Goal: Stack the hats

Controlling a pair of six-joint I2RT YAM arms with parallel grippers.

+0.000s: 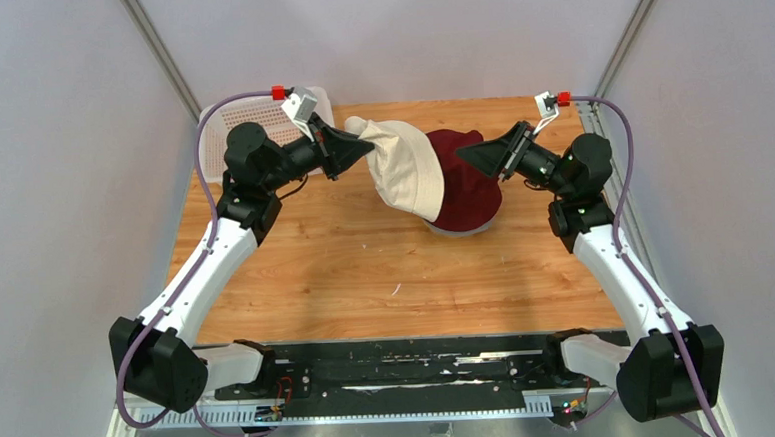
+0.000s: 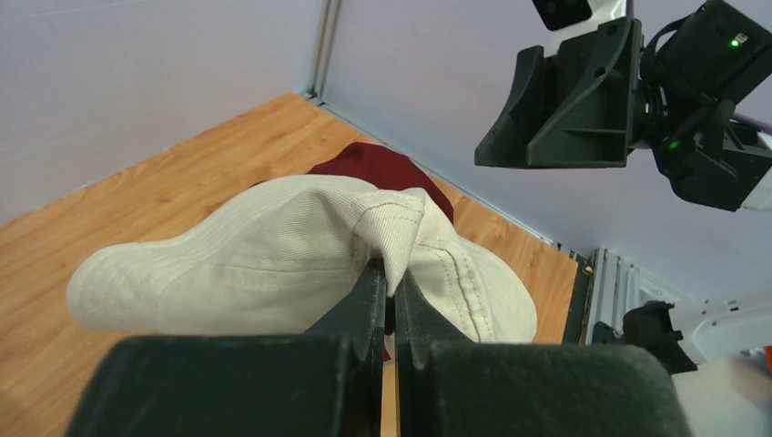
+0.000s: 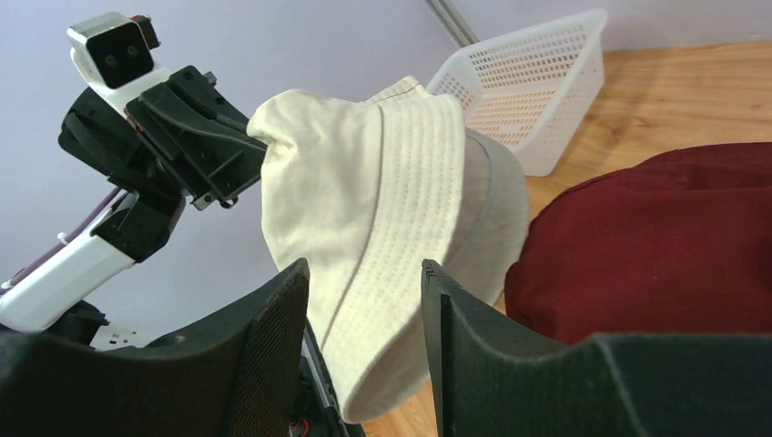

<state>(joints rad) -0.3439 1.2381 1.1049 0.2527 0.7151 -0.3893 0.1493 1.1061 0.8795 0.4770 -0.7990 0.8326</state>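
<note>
Wooden table [image 1: 367, 280], walls close on three sides. From above, my left gripper [image 1: 358, 146] holds the beige hat [image 1: 408, 167] up against the dark red hat [image 1: 471, 199], which sits mid-table. The basket [image 1: 248, 121] crowds the far left corner.

Left wrist view: jaws clamped on a fold of beige crown.

Right wrist view: my right gripper [image 3: 362, 273] stands apart, with the hanging brim ahead of its open fingers. Next, I reckon: close on that brim, spread the hat, and lower it over the red crown. The free room is on the near side.
</note>
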